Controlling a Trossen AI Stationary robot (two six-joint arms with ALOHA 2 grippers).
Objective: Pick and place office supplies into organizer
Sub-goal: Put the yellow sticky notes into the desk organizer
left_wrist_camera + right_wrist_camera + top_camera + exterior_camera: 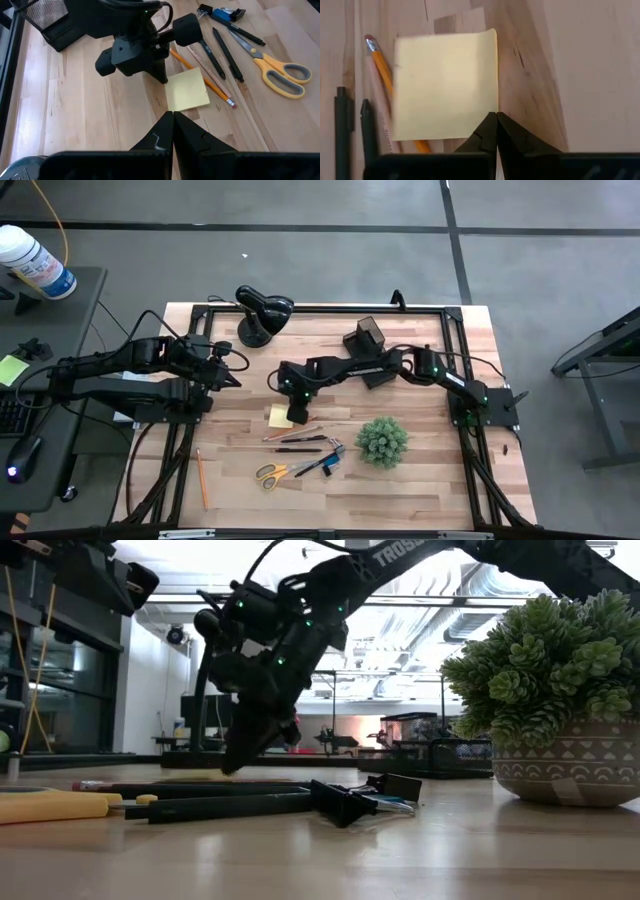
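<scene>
The worktop (420, 480) is pale butcher-block wood framed by black rails, standing on a grey floor marked with dark lines. At the far left of the high view a side desk carries a white bottle (35, 260) with a blue label (its writing is too small to read). The low view looks into a room with exposed ceiling ducts and bright windows.

The left claw (232, 379) waits over the left part of the worktop, its fingers pressed together with nothing between them. Behind it, near the back rail, stands a black domed desk lamp (262, 314).

The yellow sticky-note pad (279, 416) lies flat near the middle. The right claw (297, 418) sits at the pad's edge, fingers pressed together; whether they pinch the pad cannot be told.

Below the pad, pencils (293, 435) and black pens (300, 449) lie with their long axes running left to right. A lone pencil (201, 478) at the front left lies front to back. The yellow-handled scissors (274, 474) have handles to the left and blades to the right, toward a small blue-black item (333, 457).

The black mesh organizer (369, 335) sits at the back. The round green plant (382, 441) stands rightmost in a patterned pot. The right arm's upper link reads "TROS" in the low view (cut off).
</scene>
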